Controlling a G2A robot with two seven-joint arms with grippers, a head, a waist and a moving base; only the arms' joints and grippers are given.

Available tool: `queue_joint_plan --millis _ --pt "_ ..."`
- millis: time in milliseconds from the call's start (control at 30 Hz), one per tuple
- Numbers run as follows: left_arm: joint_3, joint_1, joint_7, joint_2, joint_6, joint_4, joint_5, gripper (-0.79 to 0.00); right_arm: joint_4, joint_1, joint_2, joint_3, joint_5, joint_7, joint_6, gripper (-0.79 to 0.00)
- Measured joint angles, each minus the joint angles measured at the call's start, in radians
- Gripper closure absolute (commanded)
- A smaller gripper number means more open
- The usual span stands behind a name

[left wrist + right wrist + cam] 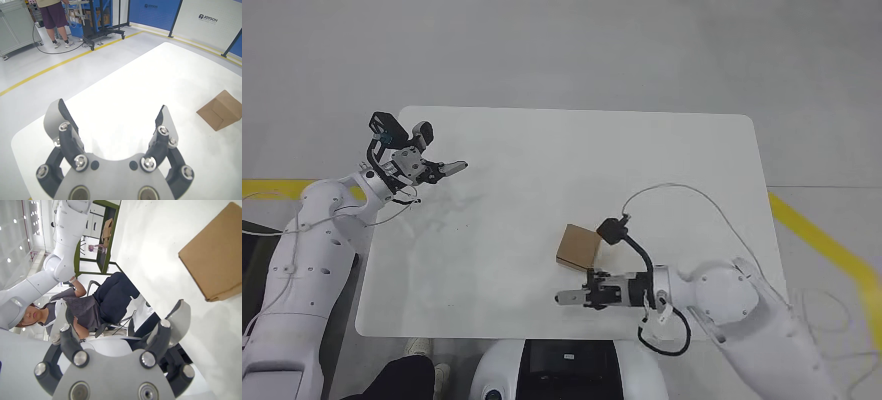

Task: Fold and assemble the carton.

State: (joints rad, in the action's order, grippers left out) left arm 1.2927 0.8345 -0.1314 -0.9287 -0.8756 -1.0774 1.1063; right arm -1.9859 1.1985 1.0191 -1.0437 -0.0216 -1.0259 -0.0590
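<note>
Carton [577, 245] looks folded shut, task likely near done. Right gripper [564, 297] wide, empty, just beside it; left gripper [455, 168] wide, well apart.

Top view looks down on the table [542, 150]; both wrist views share the carton [219, 111]

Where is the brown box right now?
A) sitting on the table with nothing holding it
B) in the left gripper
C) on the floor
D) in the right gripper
A: the box rests on the table, while the left gripper and the right gripper are both open and apart from it.
</note>
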Motion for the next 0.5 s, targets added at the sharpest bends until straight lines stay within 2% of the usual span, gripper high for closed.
queue_joint_plan --millis 267,500 --pt "0.0 0.0 0.0 0.0 0.0 0.0 0.0 -0.785 0.111 -0.066 0.029 0.125 -0.046 -0.002 0.006 -0.785" --pt "0.0 0.0 0.0 0.0 0.0 0.0 0.0 -0.785 0.188 -0.09 0.036 0.141 -0.034 0.023 -0.019 -0.785"
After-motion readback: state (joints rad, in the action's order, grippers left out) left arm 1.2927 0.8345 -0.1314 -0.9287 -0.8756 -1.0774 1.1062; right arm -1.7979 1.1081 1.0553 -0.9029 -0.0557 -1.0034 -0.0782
